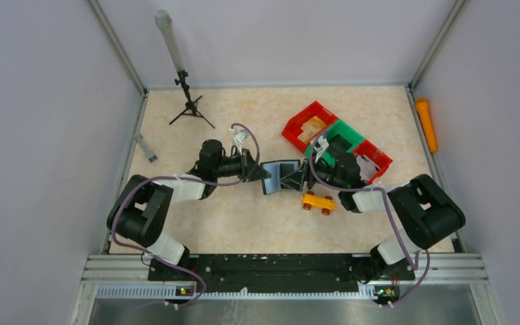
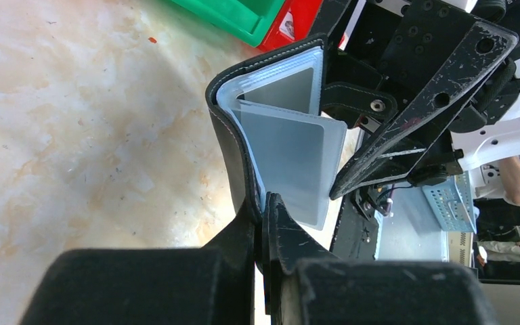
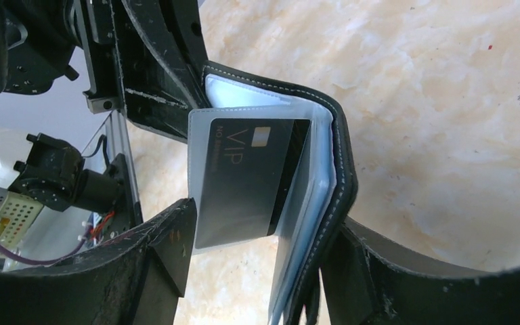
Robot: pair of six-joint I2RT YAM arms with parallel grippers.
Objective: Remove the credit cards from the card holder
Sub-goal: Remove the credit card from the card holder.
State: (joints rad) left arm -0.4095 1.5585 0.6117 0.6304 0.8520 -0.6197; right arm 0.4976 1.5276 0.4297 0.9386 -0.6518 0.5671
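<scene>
The black card holder [image 1: 282, 177] is open in the air above the middle of the table, held between my two grippers. My left gripper [image 1: 260, 172] is shut on the edge of one black cover [image 2: 233, 142], with clear sleeves [image 2: 291, 156] fanned out beside it. My right gripper [image 3: 257, 264] is open and straddles the other side: one finger [image 3: 169, 250] is beside a clear sleeve holding a black "VIP" credit card [image 3: 250, 179], and the other finger [image 3: 362, 271] is outside the stitched cover [image 3: 342, 169]. The card sits inside its sleeve.
A yellow-orange toy car [image 1: 318, 202] lies just in front of the right gripper. Red and green bins [image 1: 338, 139] stand behind it. A small tripod [image 1: 189, 101] is at the back left, a grey piece [image 1: 145, 147] by the left wall, and an orange object [image 1: 425, 125] by the right wall.
</scene>
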